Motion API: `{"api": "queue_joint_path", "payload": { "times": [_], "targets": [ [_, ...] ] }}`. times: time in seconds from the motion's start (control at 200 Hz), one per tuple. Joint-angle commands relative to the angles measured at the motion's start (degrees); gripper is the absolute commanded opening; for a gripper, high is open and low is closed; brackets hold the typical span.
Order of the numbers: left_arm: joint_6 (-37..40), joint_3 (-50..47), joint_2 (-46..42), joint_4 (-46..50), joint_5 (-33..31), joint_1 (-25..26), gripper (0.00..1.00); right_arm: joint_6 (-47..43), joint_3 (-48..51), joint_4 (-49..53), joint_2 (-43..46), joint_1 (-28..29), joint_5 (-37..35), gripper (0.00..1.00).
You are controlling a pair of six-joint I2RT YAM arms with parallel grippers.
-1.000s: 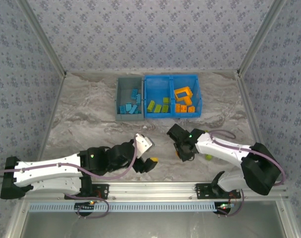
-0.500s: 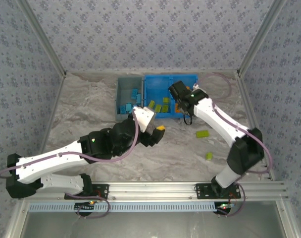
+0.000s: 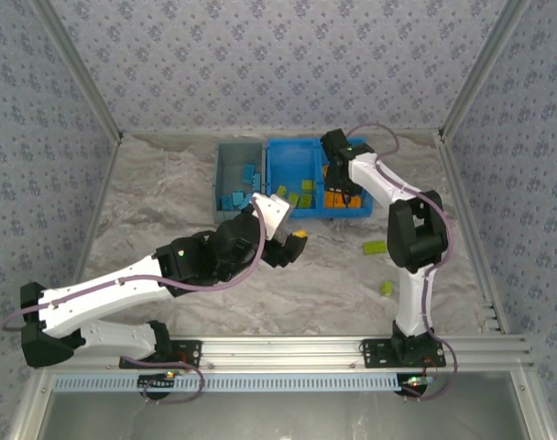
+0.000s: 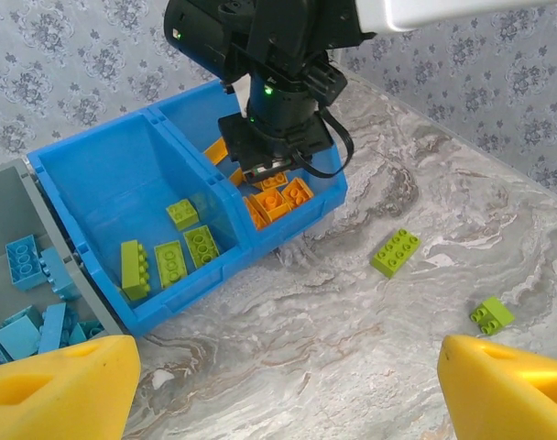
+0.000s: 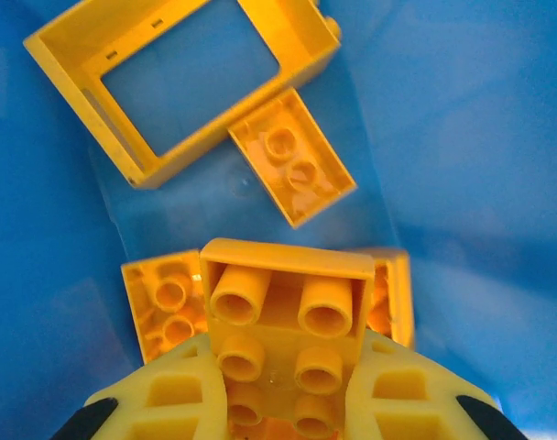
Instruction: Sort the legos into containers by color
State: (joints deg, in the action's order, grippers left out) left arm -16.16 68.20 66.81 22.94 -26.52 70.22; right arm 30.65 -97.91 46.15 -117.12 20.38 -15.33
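Legos (image 4: pixel 280 197) in orange lie in the right compartment of the bright blue bin (image 4: pixel 182 301), which stands at the middle of the worktop's (image 3: pixel 169 202) far edge. We see the right gripper (image 3: pixel 343 188) reaching down into that same compartment. From the right wrist we see its fingers (image 5: pixel 169 399) clamped on an orange brick (image 5: pixel 283 321), one finger on each side of it. Beyond the held brick, on the bin floor, lies the hollow orange frame (image 5: pixel 97 115), and a small orange piece (image 5: pixel 292 156) sits against the frame's long side. Two more orange pieces (image 5: pixel 164 307) show partly from behind the held brick, one on each side. The left compartment of the same bin holds four lime green legos (image 4: pixel 171 263), lying apart from one another. The grey-blue bin (image 3: pixel 239 217) stands against the blue bin's left side and holds the blue legos (image 4: pixel 27 261). Two loose green legos lie on the bare worktop toward its right edge. The longer one (image 3: pixel 375 246) lies near the blue bin's front right corner, and the smaller one (image 3: pixel 387 288) lies closer to the near edge. The left gripper (image 3: pixel 292 243) hovers just in front of the bins, near the middle of the worktop. Its yellow fingertips (image 4: pixel 54 385) are spread wide, with nothing held between them.
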Motion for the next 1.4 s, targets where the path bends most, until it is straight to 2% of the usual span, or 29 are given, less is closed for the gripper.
{"api": "queue_joint_path", "payload": {
  "times": [0.0,0.21,0.39,0.505,0.675,0.755,0.894,1.014,1.089,1.184,1.284,1.394],
  "targets": [
    [-0.99,-0.62,-0.24,0.18,1.05,-0.61,0.85,-5.0,-3.59,0.62,-2.67,-0.93,3.61,0.19],
    [-1.41,-0.44,0.67,-0.04,1.79,-1.05,0.85,-6.33,-5.02,0.57,-5.71,-2.38,6.18,0.23],
    [-1.92,-0.09,1.26,-0.02,2.33,-1.05,0.85,-6.71,-5.16,0.92,-3.98,-2.58,6.06,0.53],
    [-2.21,-0.27,1.62,-0.08,3.12,-1.09,0.85,-6.38,-4.99,1.12,0.37,-2.29,6.29,0.61],
    [-2.18,0.71,4.03,-0.88,6.05,-1.19,0.86,-5.08,-4.68,3.35,9.38,-1.57,4.11,0.62],
    [-3.01,2.24,7.25,-1.28,8.21,-1.35,0.9,-3.54,-2.86,5.19,15.16,-1.64,2.68,0.61],
    [-8.57,7.08,17.32,-1.63,13.97,-2.87,0.93,-0.87,3.93,9.58,27.94,-2.33,-0.48,0.63],
    [-12.11,15.97,29.19,0.31,18.6,-3.16,0.92,0.09,11.42,13.04,40.58,-2.93,-1.67,0.7],
    [-7.85,20.86,35.58,-0.96,20.55,-2.55,0.92,-0.31,15.5,14.08,49.15,-3.52,-0.56,0.75],
    [2.06,25.8,43.04,-2.36,22.08,-2.68,0.92,-1.19,17.84,15.7,58.1,-5.47,2.47,0.8],
    [11.73,32.22,51.02,-1.65,26.58,-3.47,0.92,-1.4,17.51,18.11,63.88,-6.97,5.11,0.81],
    [16.78,42.2,60.24,2.89,29.17,-4.27,0.92,0.32,18.26,19.74,69.39,-7.32,7.09,0.82]
  ]
}}
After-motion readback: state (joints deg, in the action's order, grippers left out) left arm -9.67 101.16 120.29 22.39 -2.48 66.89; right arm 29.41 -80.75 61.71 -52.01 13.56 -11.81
